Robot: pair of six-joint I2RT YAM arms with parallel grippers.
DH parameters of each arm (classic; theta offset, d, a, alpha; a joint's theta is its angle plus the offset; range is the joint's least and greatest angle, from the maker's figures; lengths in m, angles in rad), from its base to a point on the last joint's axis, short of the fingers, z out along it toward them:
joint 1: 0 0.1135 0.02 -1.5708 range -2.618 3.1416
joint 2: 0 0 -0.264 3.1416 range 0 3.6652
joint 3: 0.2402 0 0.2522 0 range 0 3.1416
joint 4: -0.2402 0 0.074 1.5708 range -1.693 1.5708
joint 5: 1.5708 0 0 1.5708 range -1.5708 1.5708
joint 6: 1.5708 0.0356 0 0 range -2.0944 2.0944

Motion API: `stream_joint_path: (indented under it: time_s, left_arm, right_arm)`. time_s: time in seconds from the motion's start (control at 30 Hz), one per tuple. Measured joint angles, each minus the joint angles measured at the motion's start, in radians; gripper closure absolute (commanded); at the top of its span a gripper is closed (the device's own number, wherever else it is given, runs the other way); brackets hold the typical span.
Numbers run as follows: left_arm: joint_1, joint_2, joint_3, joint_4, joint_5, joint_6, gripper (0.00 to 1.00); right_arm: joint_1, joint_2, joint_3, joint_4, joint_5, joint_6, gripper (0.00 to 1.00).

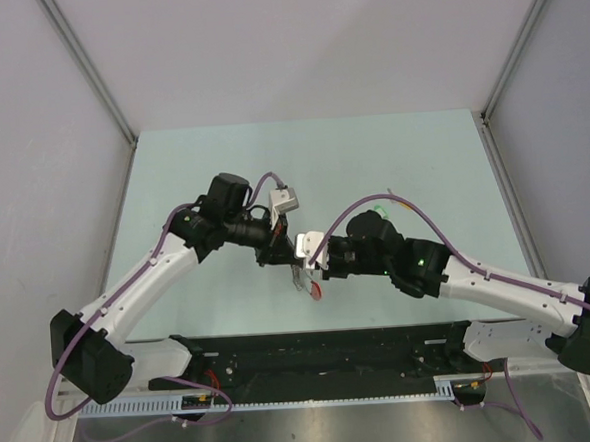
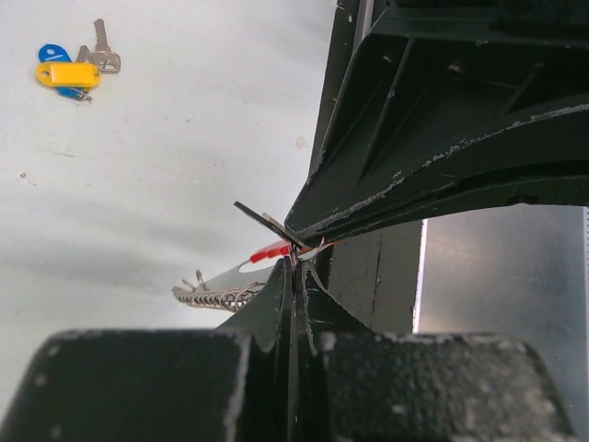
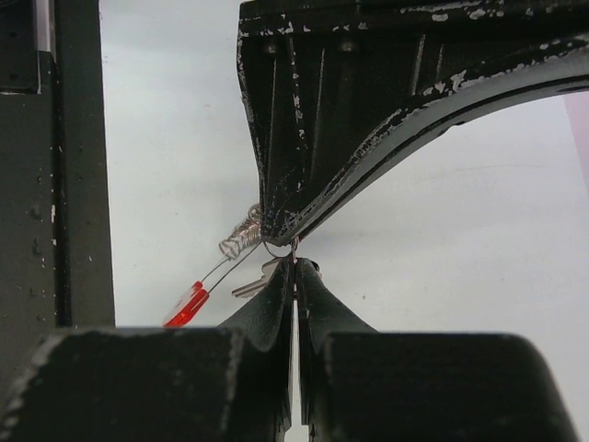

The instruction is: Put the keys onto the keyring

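1. The left gripper [image 2: 294, 274] is pinched right down with no gap between its fingers. The beaded chain of the keyring [image 3: 241, 235] bunches at its tip, so that looks like what it's holding.
2. The right gripper [image 3: 295, 269] is nose to nose with it and clamped tight too. A silver key [image 3: 256, 284] pokes out beside its fingers (the head's hidden, so I can't call the colour).
3. The red tag [image 3: 187, 306] dangles just below where the two tips meet, over the middle of the table [image 1: 221, 165].
4. Well apart from all that, the spare keys [image 2: 69, 72] lie in a little cluster, blue and yellow heads showing.
5. By my reading this is the threading step for the first key. The next move calls for a tiny, steady nudge to get the key's hole onto the ring without either pinch slipping.
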Motion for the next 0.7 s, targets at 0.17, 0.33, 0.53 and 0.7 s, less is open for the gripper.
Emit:
stream_joint_path:
  time_s: [0.17,0.33,0.53,0.7]
  left_arm:
    - [0.011,-0.032,-0.016,0.047,-0.009,-0.027,1.0]
    - [0.055,-0.131,-0.077,0.169,0.009,-0.116,0.99]
    - [0.06,-0.233,-0.142,0.3,-0.024,-0.216,0.99]
    - [0.064,-0.293,-0.202,0.399,-0.058,-0.294,1.0]
  right_arm:
    - [-0.001,-0.018,0.003,0.002,0.019,0.0,1.0]
    - [-0.003,-0.039,0.01,0.009,0.021,0.003,1.0]
    - [-0.001,-0.045,0.025,0.03,0.017,0.005,1.0]
    - [0.009,-0.043,0.026,0.05,0.013,0.009,1.0]
